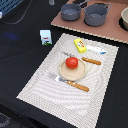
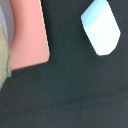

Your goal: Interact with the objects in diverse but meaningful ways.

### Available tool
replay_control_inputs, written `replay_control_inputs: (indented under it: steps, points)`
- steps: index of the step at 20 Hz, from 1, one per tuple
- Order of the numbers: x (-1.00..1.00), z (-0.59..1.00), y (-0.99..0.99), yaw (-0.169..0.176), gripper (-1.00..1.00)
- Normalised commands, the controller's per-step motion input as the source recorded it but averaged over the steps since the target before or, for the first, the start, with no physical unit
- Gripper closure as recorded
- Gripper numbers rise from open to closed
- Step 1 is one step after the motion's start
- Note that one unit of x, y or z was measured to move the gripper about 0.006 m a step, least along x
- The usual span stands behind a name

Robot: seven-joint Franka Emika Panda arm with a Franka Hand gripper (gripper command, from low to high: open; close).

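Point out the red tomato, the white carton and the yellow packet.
red tomato (image 1: 72, 62): exterior view, middle of its rounded top.
white carton (image 1: 45, 37): exterior view, its front face with the print.
yellow packet (image 1: 80, 45): exterior view, centre of its flat upper face.

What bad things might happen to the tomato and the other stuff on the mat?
The red tomato is round and sits on a small plate, so a nudge might roll it off. The fork and knife lie close beside the plate and might get bumped. The white carton stands upright and could tip over.
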Motion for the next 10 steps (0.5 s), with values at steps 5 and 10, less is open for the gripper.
replay_control_inputs:
  steps: [5, 10]
  points:
    - [0.45, -0.29, -0.02, -0.114, -1.0]
    - [0.42, -0.26, 0.0, -0.103, -1.0]
